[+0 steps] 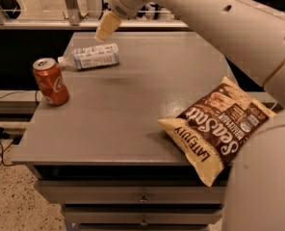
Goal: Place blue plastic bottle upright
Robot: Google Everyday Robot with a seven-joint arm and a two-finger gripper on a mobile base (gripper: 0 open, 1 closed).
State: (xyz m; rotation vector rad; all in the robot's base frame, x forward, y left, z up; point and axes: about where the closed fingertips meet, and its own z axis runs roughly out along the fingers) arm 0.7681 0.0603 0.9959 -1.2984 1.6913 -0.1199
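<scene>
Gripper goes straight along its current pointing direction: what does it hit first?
Probably the blue plastic bottle, lying on its side below the gripper, at the far end of the table. Depth is unclear; it may land just behind the bottle instead.

Item: blue plastic bottle [92,57], clear pale-bluish body, white cap, white-blue label. Lies on its side at the 11 o'clock sector of the counter [133,114], cap toward 9 o'clock. The end effector [106,27] hangs near it, at its 12 o'clock.
</scene>
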